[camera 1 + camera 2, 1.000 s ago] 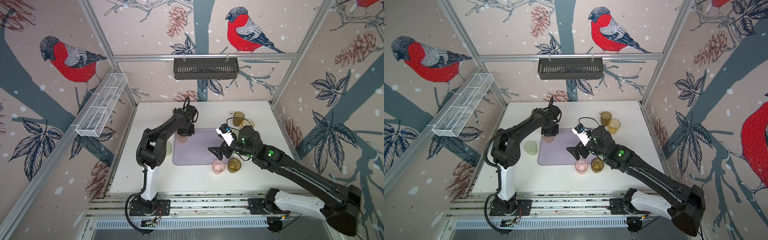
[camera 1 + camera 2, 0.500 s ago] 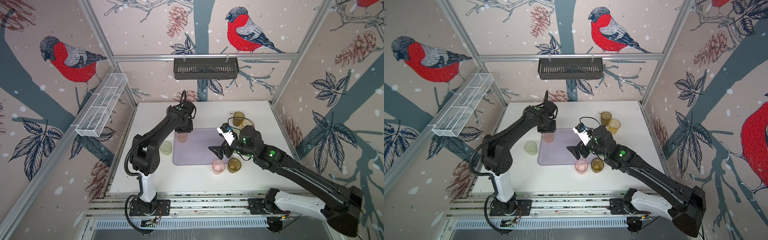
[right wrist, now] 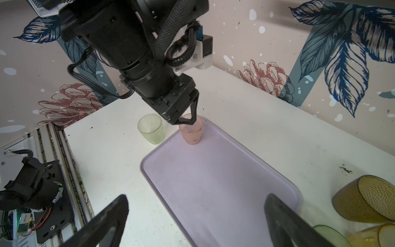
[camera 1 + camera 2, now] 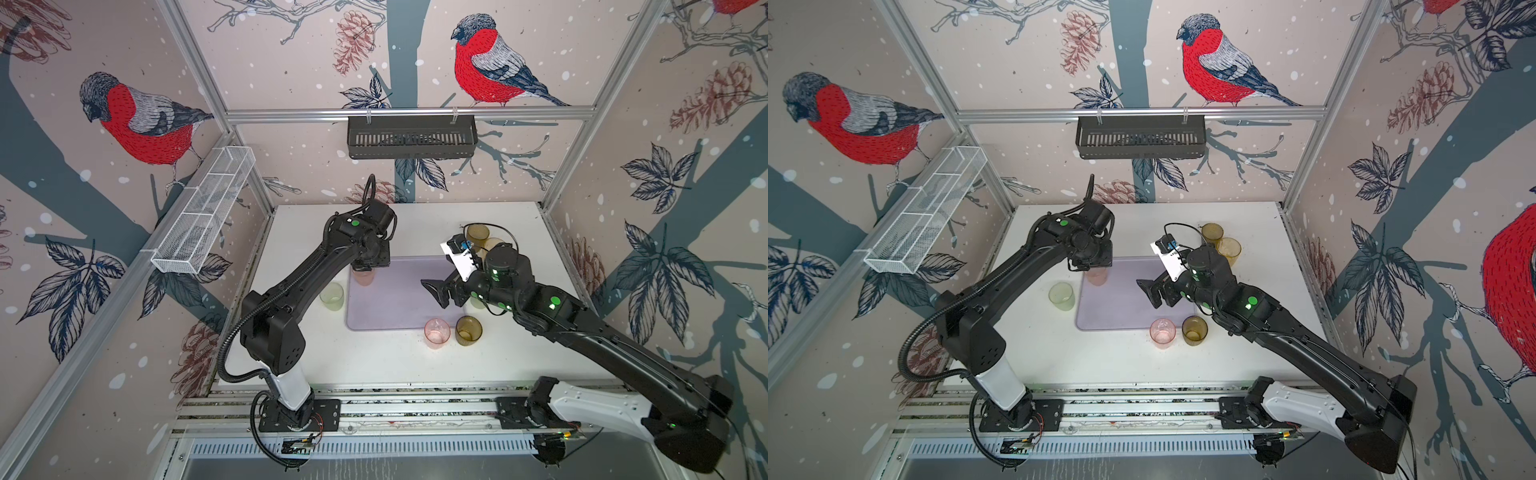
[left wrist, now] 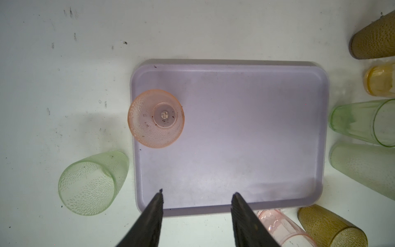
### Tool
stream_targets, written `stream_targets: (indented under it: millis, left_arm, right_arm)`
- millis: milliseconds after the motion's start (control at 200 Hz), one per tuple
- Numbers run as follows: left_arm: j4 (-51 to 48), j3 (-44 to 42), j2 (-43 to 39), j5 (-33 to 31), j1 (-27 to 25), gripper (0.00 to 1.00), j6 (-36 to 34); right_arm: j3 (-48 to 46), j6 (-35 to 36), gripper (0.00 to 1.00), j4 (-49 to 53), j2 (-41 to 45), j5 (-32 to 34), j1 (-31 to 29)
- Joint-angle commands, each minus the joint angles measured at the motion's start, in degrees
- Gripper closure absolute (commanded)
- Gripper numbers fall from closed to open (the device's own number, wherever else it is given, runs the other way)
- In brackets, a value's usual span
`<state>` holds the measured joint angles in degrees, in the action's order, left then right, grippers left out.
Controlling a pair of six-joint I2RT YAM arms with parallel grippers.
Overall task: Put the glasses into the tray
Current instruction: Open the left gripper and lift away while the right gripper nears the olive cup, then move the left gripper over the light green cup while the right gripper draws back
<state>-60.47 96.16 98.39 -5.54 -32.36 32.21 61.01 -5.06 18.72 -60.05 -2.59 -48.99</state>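
Left gripper (image 5: 197,192) now has its jaws half apart and holds nothing; a second ago they were narrower, close around the pink glass (image 5: 156,118). That glass stands upright inside the tray (image 5: 245,132), in its far left corner, and the fingers are just above its rim. Right gripper (image 3: 196,195) has risen a little: it hovers over the right edge of the tray, jaws wide and empty. Outside the tray nothing has changed. A pale green glass (image 4: 332,296) stands beside its left edge, a second pink glass (image 4: 436,333) and a brown glass (image 4: 468,330) at its near edge, and the other glasses (image 5: 363,122) past its right edge.
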Motion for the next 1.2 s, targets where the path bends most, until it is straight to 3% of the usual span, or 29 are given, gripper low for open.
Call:
stream_targets:
  millis: [0,335,535,800,996,1196]
  left_arm:
    - [-1.4,-1.5,-2.1,1.6,-1.7,0.46,2.3]
    - [4.3,-13.7,-12.0,5.8,-5.9,0.43,3.9]
    - [3.4,-15.0,-15.1,8.1,-6.2,0.4,1.7]
    - [5.1,-18.7,-20.1,11.3,-7.5,0.36,2.6]
    - [3.6,-19.0,-23.4,10.0,-9.2,0.31,3.8]
    - [3.7,-23.0,-28.5,9.3,-9.8,0.29,5.4]
  right_arm:
    - [0.9,-3.3,0.01,3.7,1.3,4.2,-0.6]
    - [-4.3,-18.2,0.01,15.7,12.2,17.2,-7.3]
    - [-7.6,-30.3,0.01,20.1,18.4,25.6,-14.4]
    - [-7.1,-38.1,0.01,23.1,15.2,35.9,-27.5]
    - [-6.5,-44.6,0.0,23.0,12.7,45.2,-38.2]
    - [-6.7,-47.8,0.01,22.1,8.4,47.1,-43.3]
